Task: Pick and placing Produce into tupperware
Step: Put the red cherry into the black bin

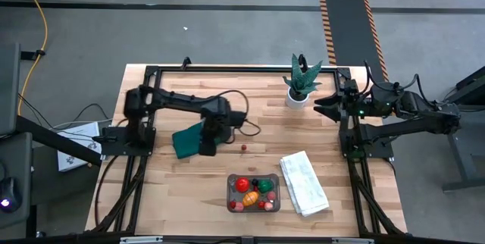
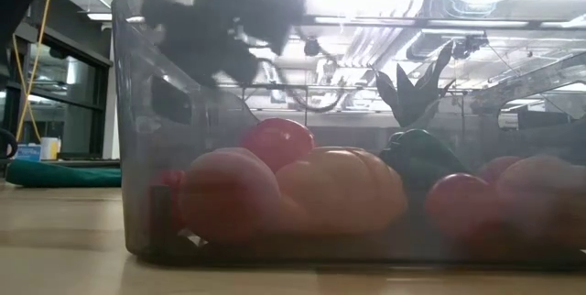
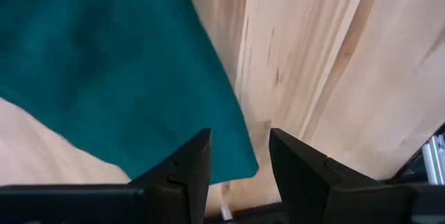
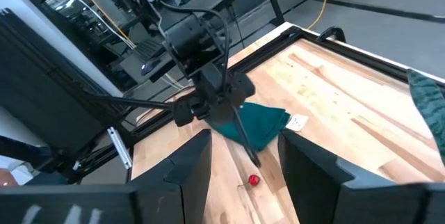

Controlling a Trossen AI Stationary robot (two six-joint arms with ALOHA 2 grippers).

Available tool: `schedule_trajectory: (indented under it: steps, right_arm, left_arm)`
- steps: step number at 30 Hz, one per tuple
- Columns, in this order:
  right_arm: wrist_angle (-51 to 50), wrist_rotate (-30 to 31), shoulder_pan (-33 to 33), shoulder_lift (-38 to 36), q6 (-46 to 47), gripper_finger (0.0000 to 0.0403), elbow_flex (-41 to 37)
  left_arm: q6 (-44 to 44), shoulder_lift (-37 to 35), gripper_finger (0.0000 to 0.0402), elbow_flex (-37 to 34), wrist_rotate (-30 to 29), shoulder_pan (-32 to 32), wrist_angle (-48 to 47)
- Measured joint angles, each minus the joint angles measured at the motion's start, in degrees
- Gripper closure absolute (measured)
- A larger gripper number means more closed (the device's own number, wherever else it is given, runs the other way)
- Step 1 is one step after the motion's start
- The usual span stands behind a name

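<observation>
left gripper (image 1: 206, 150): over the dark green cloth (image 1: 189, 139), pointing down at its near edge. in the left wrist view the fingers (image 3: 188, 172) stand apart w/ a clear gap, nothing between them; cloth edge and bare table (image 3: 334, 57) show in the gap. released, grasping nothing. contact w/ cloth: cannot tell.

right gripper (image 1: 324, 107): parked at the table's right edge, near the potted plant (image 1: 301, 81). fingers (image 4: 186, 168) apart in the right wrist view, gap empty. released, grasping nothing.

tupperware (image 1: 254, 193): on table, front centre, just beside the folded white towel (image 1: 304, 183). produce (image 1: 252, 191) inside: red, orange, green, pink pcs. low view shows the pieces piled against the clear wall.

one small red piece (image 1: 244, 148) lies loose on the table, betw. cloth and tupperware, apart from both grippers.
</observation>
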Motion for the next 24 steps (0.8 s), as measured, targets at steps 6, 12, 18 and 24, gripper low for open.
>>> schedule_trajectory:
  steps: [6,12,18,24]
  right_arm:
    - [0.1,1.5,0.0,0.0,-0.3,0.0247,0.0]
    - [0.4,3.6,0.0,0.0,0.4,0.0247,0.0]
    - [1.5,5.8,0.0,0.6,3.3,0.0247,0.0]
    - [4.9,8.4,0.0,2.4,4.5,0.0247,0.0]
  left_arm:
    - [-5.0,-9.1,0.0268,-12.8,2.8,0.0,4.7]
    - [-11.1,-18.1,0.0268,-17.0,3.0,0.0,11.0]
    - [-11.7,-26.8,0.0268,-17.0,0.2,0.0,17.9]
    - [-10.7,-33.0,0.0268,-17.0,-7.5,0.0,27.7]
